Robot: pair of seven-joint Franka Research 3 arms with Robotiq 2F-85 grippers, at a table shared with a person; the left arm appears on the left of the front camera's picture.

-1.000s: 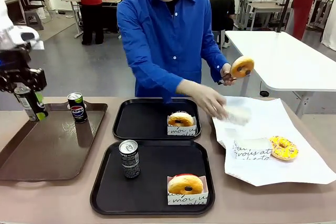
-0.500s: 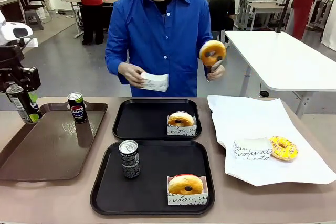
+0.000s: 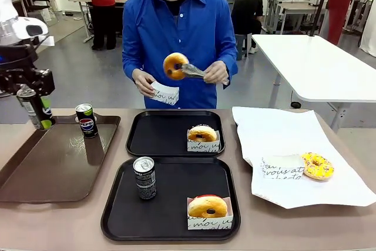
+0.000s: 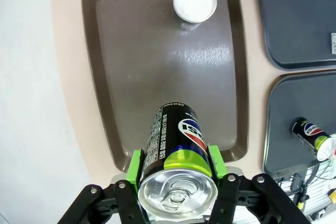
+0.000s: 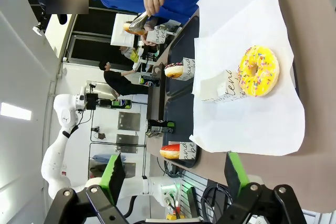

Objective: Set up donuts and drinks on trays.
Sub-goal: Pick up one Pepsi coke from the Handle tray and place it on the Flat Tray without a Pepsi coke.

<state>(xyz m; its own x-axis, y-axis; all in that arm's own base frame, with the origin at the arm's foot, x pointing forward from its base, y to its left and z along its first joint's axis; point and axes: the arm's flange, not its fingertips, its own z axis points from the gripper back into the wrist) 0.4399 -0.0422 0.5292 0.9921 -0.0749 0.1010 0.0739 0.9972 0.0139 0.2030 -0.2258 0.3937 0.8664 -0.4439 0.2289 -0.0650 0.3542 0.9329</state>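
Firmly, the left pincer [image 4: 177, 165] clamps a green-marked can [image 4: 176, 140] by its sides, above the brown tray [image 3: 53, 168], where a second can [image 3: 87, 120] stands at the far edge. The right pincer [image 5: 175, 172] gapes wide and empty. On the bench [image 3: 59, 227], the near black tray [image 3: 176, 186] carries a third can [image 3: 144, 177] and a sleeved donut [image 3: 207, 207]; the far black tray [image 3: 158, 133] holds another sleeved donut [image 3: 202, 134]. A person grips a glazed donut [image 3: 175, 66] in tongs [image 3: 194, 72]; a yellow-topped donut [image 3: 317, 166] lies on white paper [image 3: 282, 133].
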